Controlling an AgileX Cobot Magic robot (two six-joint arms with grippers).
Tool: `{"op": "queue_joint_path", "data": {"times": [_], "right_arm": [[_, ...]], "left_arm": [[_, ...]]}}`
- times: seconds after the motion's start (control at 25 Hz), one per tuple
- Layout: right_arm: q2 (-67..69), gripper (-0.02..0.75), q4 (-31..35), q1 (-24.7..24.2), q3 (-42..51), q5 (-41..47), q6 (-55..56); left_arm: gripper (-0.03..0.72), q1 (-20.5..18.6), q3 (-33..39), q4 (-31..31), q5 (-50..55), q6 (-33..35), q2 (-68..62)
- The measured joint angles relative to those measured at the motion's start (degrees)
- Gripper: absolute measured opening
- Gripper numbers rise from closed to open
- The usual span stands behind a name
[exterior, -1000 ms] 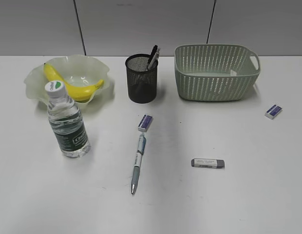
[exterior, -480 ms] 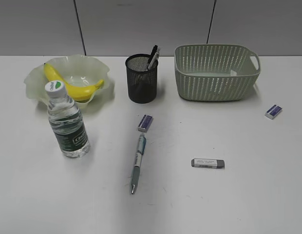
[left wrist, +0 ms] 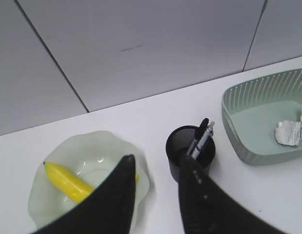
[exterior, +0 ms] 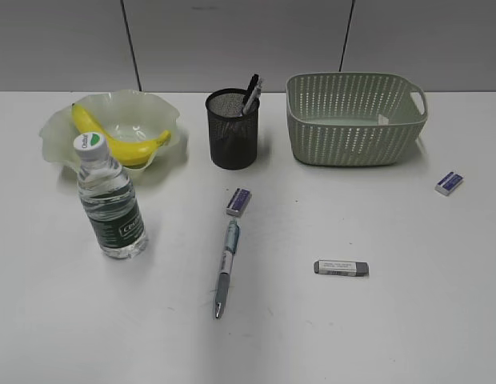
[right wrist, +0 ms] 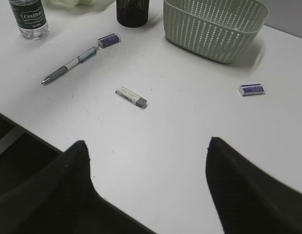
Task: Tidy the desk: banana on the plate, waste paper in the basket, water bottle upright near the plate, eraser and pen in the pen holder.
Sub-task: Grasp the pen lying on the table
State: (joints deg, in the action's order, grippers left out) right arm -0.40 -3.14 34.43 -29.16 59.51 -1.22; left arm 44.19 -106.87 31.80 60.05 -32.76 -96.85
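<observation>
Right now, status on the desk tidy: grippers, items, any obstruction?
Both grippers open, holding nothing. Banana on plate, bottle upright. Pen and three erasers loose on desk; nothing blocks the pen holder.

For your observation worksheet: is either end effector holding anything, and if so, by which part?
Nothing is held. The left end effector and right end effector are both open, with nothing between their fingers.

From my station I see none of the arms in the exterior view. My left end effector [left wrist: 153, 195] shows 2 matte black fingers, smooth and curved, tapering to rounded tips, with a few pale specks on the right one. My right end effector [right wrist: 146, 187] shows 2 broader black fingers, dark, plain and unmarked.
</observation>
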Motion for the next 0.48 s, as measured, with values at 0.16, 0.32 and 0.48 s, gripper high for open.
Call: {"op": "queue_joint_path", "data": {"times": [0.16, 0.32, 0.48], "right_arm": [[0.0, 0.583, 0.0, 0.0, 0.0, 0.0, 0.0], [0.0, 0.583, 0.0, 0.0, 0.0, 0.0, 0.0], [0.0, 0.583, 0.0, 0.0, 0.0, 0.0, 0.0]], "left_arm": [[0.230, 0.0, 0.0, -0.2, -0.6, 0.0, 0.0], [0.230, 0.0, 0.0, 0.0, -1.2, 0.0, 0.0], [0.230, 0.0, 0.1, 0.3, 2.2, 4.5, 0.0]]}}
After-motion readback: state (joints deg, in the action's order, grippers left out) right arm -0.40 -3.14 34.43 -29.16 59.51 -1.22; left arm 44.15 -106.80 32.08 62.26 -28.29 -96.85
